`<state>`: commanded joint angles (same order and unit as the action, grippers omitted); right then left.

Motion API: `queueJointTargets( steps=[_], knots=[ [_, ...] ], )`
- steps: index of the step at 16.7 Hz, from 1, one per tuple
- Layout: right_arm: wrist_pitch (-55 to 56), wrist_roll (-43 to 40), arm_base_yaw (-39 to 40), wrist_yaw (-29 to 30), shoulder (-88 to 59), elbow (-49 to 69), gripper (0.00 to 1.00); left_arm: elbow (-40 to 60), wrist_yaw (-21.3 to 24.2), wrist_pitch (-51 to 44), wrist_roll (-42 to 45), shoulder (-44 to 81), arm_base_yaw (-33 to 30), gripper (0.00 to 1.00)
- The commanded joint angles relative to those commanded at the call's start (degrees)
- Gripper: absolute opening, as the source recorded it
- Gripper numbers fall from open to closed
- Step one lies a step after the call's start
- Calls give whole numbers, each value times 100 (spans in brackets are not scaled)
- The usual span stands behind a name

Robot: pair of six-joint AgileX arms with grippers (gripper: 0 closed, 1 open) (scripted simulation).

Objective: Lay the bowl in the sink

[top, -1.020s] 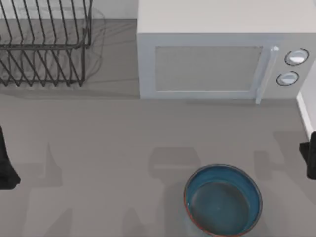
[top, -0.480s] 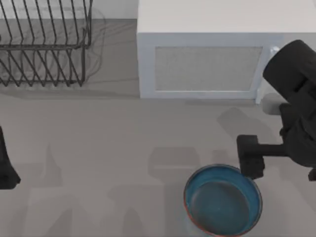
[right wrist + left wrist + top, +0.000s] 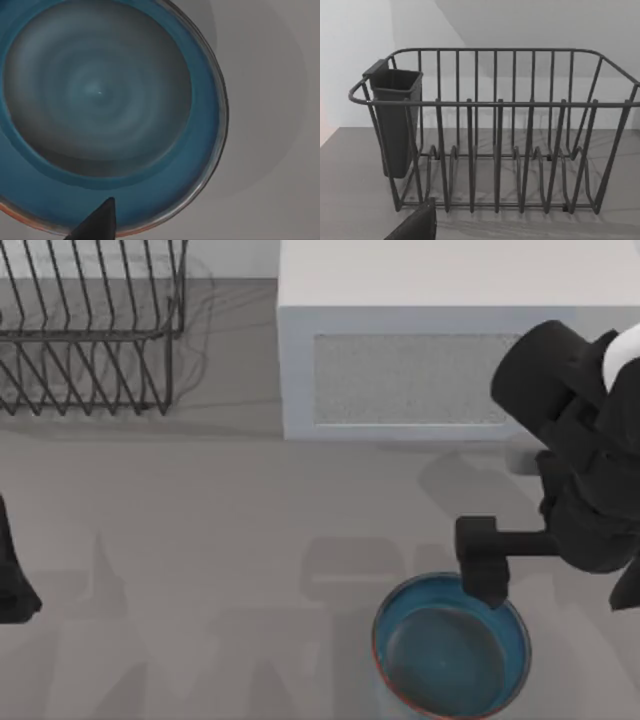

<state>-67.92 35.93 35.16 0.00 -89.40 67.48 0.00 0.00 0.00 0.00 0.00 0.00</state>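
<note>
in front of the pale grey box-shaped microwave [image 3: 420,360], well out from its door on the flat grey tabletop [image 3: 220,530], sits the round glossy teal-blue bowl with the greyish centre and thin reddish-brown rim [image 3: 450,645]. it stands upright, mouth up, and nothing grips it.

the right gripper [image 3: 485,575] hangs between the microwave and the bowl, over the bowl's rim on the side facing the microwave. the right wrist view looks straight down into the bowl [image 3: 100,115], with one dark fingertip [image 3: 97,222] over the rim band. whether the fingers are spread or pressed together i cannot tell.

the relation that matters: the bowl lies directly below the right gripper, its rim under the fingers, so a drop onto the rim looks like the natural next move. being round, it has no long axis to line up with.

the left arm [image 3: 12,570] is parked far off to the microwave's left, facing the dark wire dish rack [image 3: 495,130]; the right arm is clearly the nearer.

no sink is visible.
</note>
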Motion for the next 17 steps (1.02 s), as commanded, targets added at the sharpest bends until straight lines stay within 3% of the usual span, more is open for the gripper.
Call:
queueJointTargets(
  steps=[4, 11, 16, 17],
  knots=[
    [420, -2, 14, 2, -138, -303, 100, 0, 0, 0, 0, 0, 0, 100],
    [2232, 38, 46, 2, -753, -1474, 100, 0, 0, 0, 0, 0, 0, 100],
    [2359, 41, 49, 2, -798, -1578, 100, 0, 0, 0, 0, 0, 0, 100],
    [2359, 41, 49, 2, -798, -1578, 92, 0, 0, 0, 0, 0, 0, 100]
  ],
)
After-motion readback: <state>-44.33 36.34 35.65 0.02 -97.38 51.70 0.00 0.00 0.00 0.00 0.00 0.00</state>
